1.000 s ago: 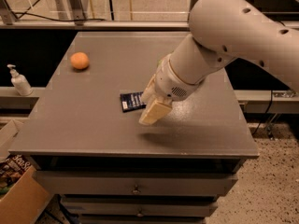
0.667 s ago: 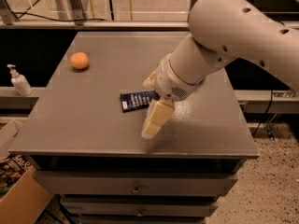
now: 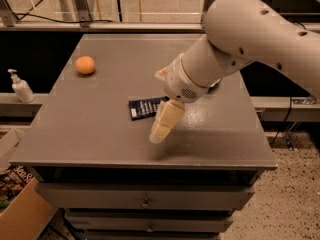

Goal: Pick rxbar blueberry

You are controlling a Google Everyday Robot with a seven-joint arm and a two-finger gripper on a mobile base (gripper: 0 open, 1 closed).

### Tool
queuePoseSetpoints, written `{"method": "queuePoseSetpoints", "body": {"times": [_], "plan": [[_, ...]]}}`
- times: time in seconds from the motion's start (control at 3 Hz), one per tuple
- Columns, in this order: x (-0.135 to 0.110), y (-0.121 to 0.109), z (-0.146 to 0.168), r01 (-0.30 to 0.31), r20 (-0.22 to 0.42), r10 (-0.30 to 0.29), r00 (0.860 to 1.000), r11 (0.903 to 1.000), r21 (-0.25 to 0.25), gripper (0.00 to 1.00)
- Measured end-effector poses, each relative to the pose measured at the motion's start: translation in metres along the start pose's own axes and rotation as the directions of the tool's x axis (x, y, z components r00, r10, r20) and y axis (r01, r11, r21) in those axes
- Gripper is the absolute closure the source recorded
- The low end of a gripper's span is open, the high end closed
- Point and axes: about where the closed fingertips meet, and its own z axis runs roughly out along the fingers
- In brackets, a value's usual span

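The rxbar blueberry [image 3: 144,107] lies flat near the middle of the grey table [image 3: 90,129]. It is a small dark navy wrapper with white text lines. My gripper [image 3: 157,106] hangs low over the bar's right end and is open. One pale finger [image 3: 165,123] reaches toward the table's front edge. The other finger [image 3: 161,74] shows behind the wrist on the far side. The bar's right end is hidden under the wrist. The bar rests on the table between the two fingers, and neither finger visibly touches it.
A round orange fruit [image 3: 85,65] sits at the table's back left. A white pump bottle [image 3: 21,87] stands on a ledge left of the table. A cardboard box [image 3: 20,214] is on the floor at the lower left. Drawers run below the tabletop.
The near finger has swung out toward the table's front edge, so the gripper stands wider. The far finger still shows behind the wrist. The bar has not moved.
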Motion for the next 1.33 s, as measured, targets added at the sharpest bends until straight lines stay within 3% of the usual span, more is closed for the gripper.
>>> {"method": "queuePoseSetpoints", "body": {"times": [0.67,1.0,1.33], "plan": [[0.013,-0.046,0.014,-0.083,0.051,0.083,0.995,0.9965,0.002,0.00],[0.022,-0.057,0.022,-0.116,0.055,0.117,0.992,0.9932,-0.012,0.00],[0.027,-0.059,0.026,-0.130,0.055,0.131,0.990,0.9913,-0.021,0.16]]}}
